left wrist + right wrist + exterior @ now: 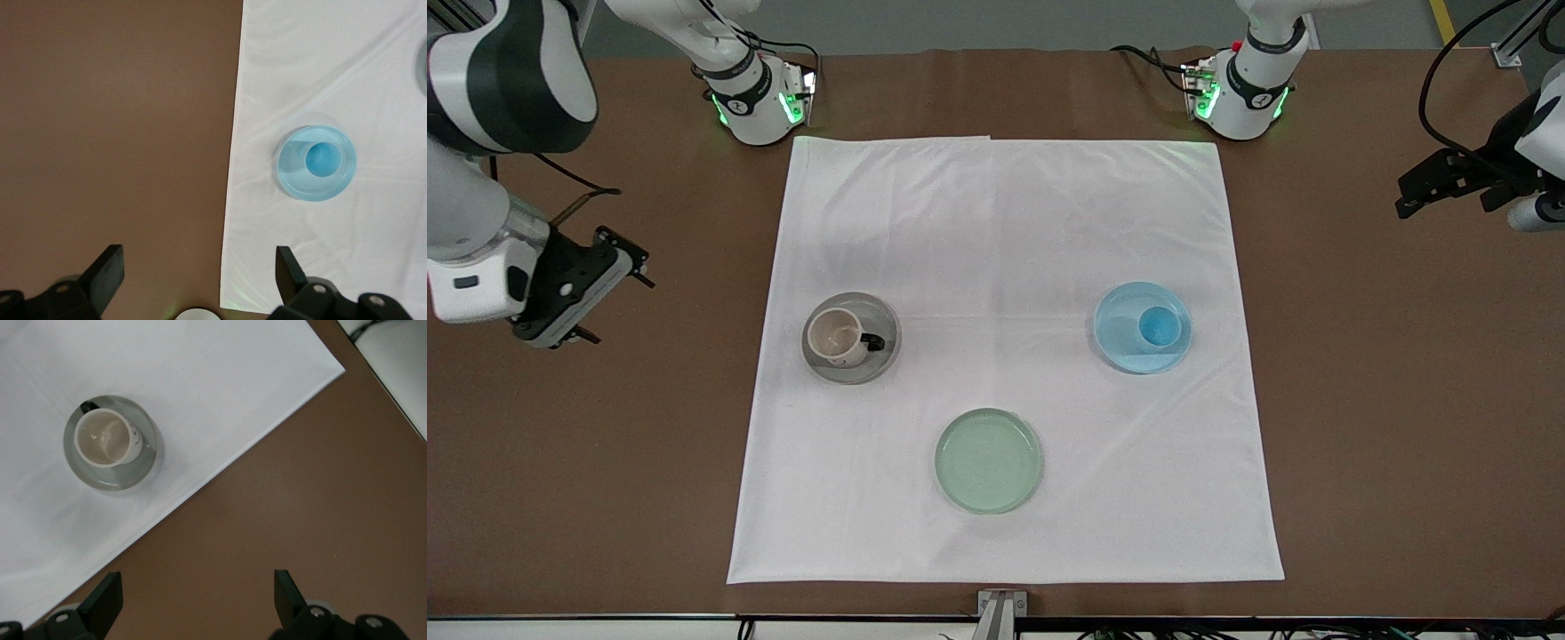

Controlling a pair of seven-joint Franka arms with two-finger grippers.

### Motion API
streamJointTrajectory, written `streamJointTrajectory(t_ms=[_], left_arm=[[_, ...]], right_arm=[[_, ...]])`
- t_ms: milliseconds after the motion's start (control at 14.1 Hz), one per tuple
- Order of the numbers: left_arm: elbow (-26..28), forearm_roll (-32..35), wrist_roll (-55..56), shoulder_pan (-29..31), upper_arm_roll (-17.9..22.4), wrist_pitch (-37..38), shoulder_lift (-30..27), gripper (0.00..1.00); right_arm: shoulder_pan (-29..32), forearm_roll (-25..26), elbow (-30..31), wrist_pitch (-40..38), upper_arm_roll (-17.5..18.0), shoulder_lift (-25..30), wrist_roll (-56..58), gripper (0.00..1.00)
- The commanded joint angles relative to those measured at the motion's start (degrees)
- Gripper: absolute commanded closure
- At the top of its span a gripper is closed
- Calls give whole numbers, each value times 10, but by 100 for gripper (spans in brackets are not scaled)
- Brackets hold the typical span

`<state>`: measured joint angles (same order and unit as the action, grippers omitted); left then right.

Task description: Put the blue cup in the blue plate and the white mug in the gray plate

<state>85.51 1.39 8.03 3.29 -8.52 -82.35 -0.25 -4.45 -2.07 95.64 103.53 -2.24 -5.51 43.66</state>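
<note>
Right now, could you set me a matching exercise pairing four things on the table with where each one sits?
Things:
1. blue cup
2. white mug
3. green plate
4. left gripper

Places:
A. in the gray plate
B. over bare table beside the cloth, fingers apart
C. in the blue plate
D. alone on the cloth, nearest the front camera

Pairs: 1-C, 2-A, 3-D, 4-B

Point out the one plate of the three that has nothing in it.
The pale green plate, nearest the front camera. The gray plate holds the white mug, and the blue plate holds the blue cup.
</note>
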Motion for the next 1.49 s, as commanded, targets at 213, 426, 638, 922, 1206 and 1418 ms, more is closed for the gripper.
streamJointTrajectory(t_ms=[213, 426, 638, 922, 1206, 1418], left_arm=[[4, -13, -7, 1, 2, -1, -4, 0], [5, -13, -7, 1, 0, 0, -9, 0], [20, -12, -6, 6, -11, 1, -24, 0], [27, -12, -6, 10, -11, 1, -33, 0], [20, -11, -7, 10, -9, 2, -31, 0], [14, -11, -7, 10, -7, 2, -28, 0]], right_arm=[[23, -7, -5, 11, 9, 2, -255, 0], [18, -1, -6, -38, 14, 10, -417, 0], [14, -1, -6, -60, 14, 34, -493, 0], [22, 0, -4, -80, 7, 63, -500, 0], [43, -1, -71, -142, 7, 57, -499, 0], [49, -1, -96, -155, 7, 56, -495, 0]])
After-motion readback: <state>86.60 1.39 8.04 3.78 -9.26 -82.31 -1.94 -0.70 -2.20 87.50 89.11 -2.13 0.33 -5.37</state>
